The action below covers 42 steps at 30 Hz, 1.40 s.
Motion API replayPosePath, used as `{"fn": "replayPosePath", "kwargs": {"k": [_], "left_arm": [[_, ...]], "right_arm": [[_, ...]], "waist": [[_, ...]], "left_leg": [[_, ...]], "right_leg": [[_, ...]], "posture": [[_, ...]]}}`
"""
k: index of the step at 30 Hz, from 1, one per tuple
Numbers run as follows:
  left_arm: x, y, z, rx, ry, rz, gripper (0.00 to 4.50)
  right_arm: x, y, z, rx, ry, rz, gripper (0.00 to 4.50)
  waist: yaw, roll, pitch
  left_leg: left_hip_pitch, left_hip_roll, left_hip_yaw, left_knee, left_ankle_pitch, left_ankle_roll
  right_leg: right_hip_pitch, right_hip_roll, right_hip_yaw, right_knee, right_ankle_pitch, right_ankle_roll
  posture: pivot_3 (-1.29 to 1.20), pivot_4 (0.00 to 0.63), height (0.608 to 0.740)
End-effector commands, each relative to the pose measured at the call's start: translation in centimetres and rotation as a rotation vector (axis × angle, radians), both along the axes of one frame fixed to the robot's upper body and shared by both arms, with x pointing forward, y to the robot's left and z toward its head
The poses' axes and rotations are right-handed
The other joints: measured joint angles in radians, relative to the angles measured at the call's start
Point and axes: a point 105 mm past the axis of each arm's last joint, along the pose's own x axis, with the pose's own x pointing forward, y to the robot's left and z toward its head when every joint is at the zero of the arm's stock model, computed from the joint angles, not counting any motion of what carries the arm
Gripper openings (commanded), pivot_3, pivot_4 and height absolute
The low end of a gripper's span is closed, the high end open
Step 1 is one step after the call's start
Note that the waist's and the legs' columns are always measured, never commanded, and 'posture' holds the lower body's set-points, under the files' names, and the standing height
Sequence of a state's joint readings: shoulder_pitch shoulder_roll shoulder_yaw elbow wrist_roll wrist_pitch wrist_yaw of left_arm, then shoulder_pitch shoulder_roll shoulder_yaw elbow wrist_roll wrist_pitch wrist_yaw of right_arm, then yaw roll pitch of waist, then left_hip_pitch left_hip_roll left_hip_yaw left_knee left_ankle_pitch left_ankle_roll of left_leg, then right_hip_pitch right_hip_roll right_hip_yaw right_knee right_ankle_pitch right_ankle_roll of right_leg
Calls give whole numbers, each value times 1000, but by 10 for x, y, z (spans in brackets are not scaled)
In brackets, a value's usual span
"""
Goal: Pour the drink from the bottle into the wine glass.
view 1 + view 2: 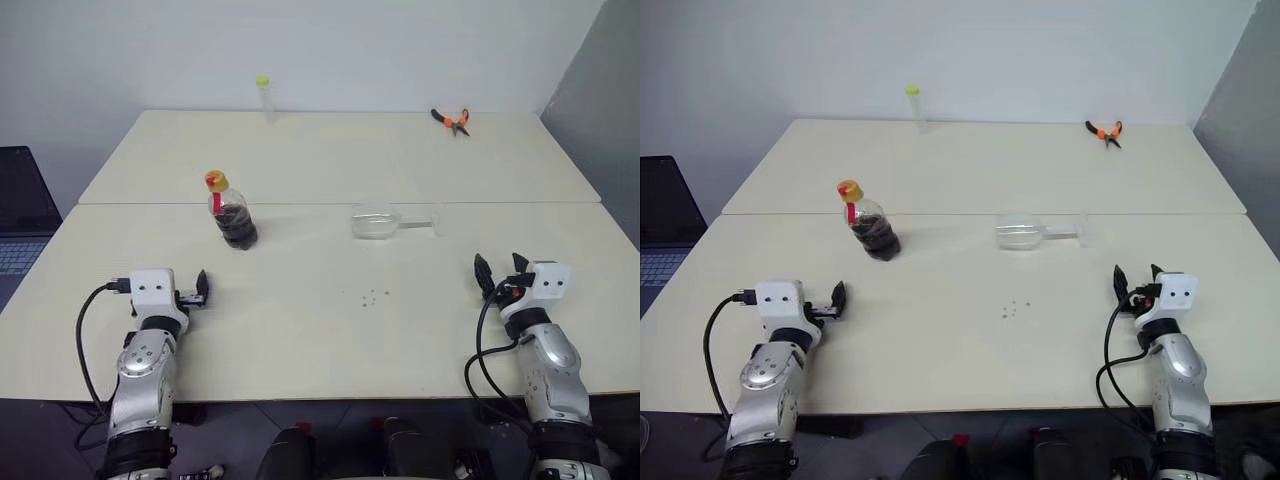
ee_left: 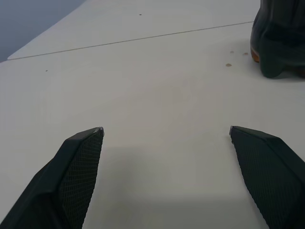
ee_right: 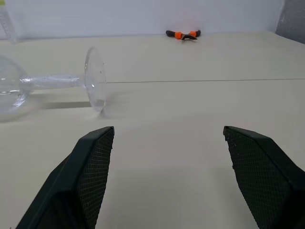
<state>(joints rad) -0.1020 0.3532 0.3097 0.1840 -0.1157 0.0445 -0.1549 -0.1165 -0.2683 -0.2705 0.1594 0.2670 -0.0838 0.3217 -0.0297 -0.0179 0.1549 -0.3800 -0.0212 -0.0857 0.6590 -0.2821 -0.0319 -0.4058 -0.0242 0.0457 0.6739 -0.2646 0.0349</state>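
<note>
Nothing had started yet. The wine glass (image 1: 385, 221) lay on its side on the tabletop (image 1: 330, 330), its bowl toward nine o'clock and its flat foot toward three o'clock. So the first job, I think, was to stand the glass up, because nobody can pour into a glass that is lying down.

The bottle (image 1: 230, 212) stood upright at about nine o'clock from the glass, well apart from it. The dark drink (image 1: 237, 224) filled its lower part, and the yellow-orange cap was on. The cap would have to come off too.

The left end effector (image 1: 200, 290) sat at about seven o'clock from the bottle, fingers spread wide and empty. The right end effector (image 1: 497, 272) sat at about four o'clock from the glass, also spread wide and holding nothing.

The bottle had a red band at its neck, but I could not read any words on it.
</note>
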Motion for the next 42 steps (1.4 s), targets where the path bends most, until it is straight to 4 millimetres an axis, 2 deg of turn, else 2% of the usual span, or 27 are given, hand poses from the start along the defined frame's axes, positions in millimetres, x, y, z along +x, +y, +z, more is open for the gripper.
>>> {"fn": "replayPosePath", "kwargs": {"k": [1, 10, 13, 14, 18, 24, 30, 33, 36, 42], "left_arm": [[3, -1, 14, 40, -50, -26, 4481], [2, 0, 14, 73, -50, -22, 4481], [-4, -3, 23, 93, -98, -66, 4481], [-5, -5, 25, 87, -105, -88, 4481], [-6, -13, 29, 59, -112, -146, 4481], [6, -30, 38, 67, -104, -236, 4481], [20, -48, 41, 44, -74, -313, 4481], [25, -55, 43, 21, -65, -352, 4481], [30, -51, 46, 67, -54, -343, 4481], [53, -54, 54, 3, -62, -360, 4481]], "right_arm": [[-1, 0, 14, -14, -50, 11, 3939], [-3, 11, 15, -18, -47, 77, 3939], [-14, 42, 30, -69, -71, 276, 3939], [-22, 58, 38, -89, -77, 386, 3939], [-50, 98, 56, -158, -52, 679, 3939], [-81, 132, 60, -277, 44, 993, 3939], [-74, 136, 71, -280, 20, 1003, 3939], [-73, 137, 70, -271, 16, 1005, 3939], [-75, 140, 68, -261, 13, 1016, 3939], [-72, 145, 73, -268, -14, 1023, 3939]], "waist": [[0, 0, 0], [0, 0, 0], [-1, 1, 0], [-1, 1, 1], [0, 1, 1], [3, 0, 1], [3, -1, 1], [3, -1, 1], [3, -1, 1], [3, -1, 1]], "left_leg": [[0, 0, 0, 0, 0, 0], [0, 0, 0, 0, 0, 0], [0, 0, 0, 0, 0, 0], [0, 0, 0, 0, 0, 0], [-1, 0, -2, 1, 0, 0], [-1, -1, -4, 1, 0, 0], [-2, -1, -5, 2, 0, 0], [-2, -1, -6, 2, 0, 0], [-2, -1, -6, 2, 0, 0], [-2, -2, -6, 2, 0, 0]], "right_leg": [[0, 0, 0, 0, 0, 0], [0, 0, 0, 0, 0, 0], [0, 0, 0, 0, 0, 0], [0, 0, 0, 0, 0, 0], [0, -2, -1, -1, 0, 0], [2, -2, -3, -2, -1, 1], [2, -1, -4, -2, -1, 1], [2, -1, -5, -2, -1, 1], [2, -1, -5, -2, -1, 1], [2, -1, -5, -2, -1, 1]], "posture": [[0, 150, 740], [0, 150, 740], [0, 150, 740], [0, 150, 740], [0, 150, 740], [0, 150, 740], [0, 150, 740], [0, 150, 740], [0, 150, 740], [0, 150, 740]]}}
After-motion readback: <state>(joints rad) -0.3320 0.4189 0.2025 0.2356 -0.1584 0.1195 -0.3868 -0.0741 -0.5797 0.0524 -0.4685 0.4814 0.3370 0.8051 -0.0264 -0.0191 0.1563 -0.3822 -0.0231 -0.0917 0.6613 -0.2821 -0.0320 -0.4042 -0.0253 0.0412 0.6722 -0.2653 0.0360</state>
